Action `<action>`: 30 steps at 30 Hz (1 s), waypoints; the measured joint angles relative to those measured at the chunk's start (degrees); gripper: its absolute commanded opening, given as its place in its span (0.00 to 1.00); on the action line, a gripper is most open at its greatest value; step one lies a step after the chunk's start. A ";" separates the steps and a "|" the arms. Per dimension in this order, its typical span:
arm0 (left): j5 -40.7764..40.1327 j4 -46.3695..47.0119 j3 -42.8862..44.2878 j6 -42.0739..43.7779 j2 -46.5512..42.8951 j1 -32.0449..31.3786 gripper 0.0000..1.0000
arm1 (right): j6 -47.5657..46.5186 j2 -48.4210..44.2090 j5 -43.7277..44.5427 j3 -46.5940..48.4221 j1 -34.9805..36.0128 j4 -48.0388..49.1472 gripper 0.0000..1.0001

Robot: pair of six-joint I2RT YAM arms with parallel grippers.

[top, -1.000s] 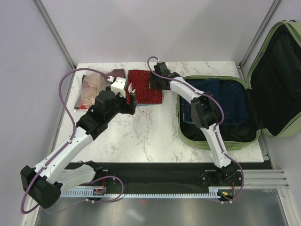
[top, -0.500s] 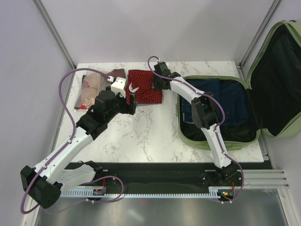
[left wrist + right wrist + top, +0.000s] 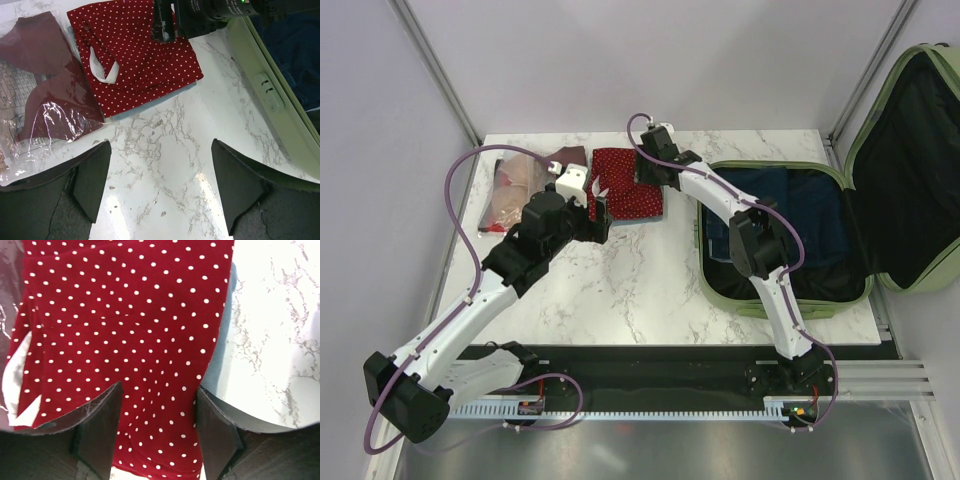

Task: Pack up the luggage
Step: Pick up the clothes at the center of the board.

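The luggage (image 3: 785, 303), a sage-green hard-shell suitcase, lies open at the table's right with its lid (image 3: 910, 160) standing up; dark blue clothing (image 3: 790, 215) fills its base. A red polka-dot cloth (image 3: 625, 195) lies flat at the back of the table. My right gripper (image 3: 642, 172) hovers low over this cloth (image 3: 125, 315), its fingers apart with the fabric below them (image 3: 159, 390) and a slight pucker there. My left gripper (image 3: 600, 195) hovers open over bare marble (image 3: 160, 150), just in front of the cloth (image 3: 135, 55). The suitcase rim (image 3: 270, 95) shows at its right.
A clear plastic bag holding a dark maroon garment (image 3: 520, 185) lies at the back left, touching the red cloth (image 3: 45, 90). A grey-blue fabric edge (image 3: 225, 340) pokes out under the cloth's right side. Walls close in on the table's left, back and right.
The right gripper has shifted slightly left and back over the red cloth, its jaws narrowing and then widening part way. The left arm has not moved.
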 measured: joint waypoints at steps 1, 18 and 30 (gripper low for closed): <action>0.00 0.00 0.00 0.00 0.00 -0.02 0.88 | 0.07 -0.09 -0.04 0.00 0.04 0.20 0.66; 0.50 0.00 0.00 -0.04 -0.02 -0.02 0.88 | 1.51 0.44 0.04 -1.11 -0.96 0.66 0.68; 0.96 0.00 0.00 -0.04 -0.04 0.00 0.88 | 2.43 3.37 -0.02 -1.44 -1.86 1.31 0.62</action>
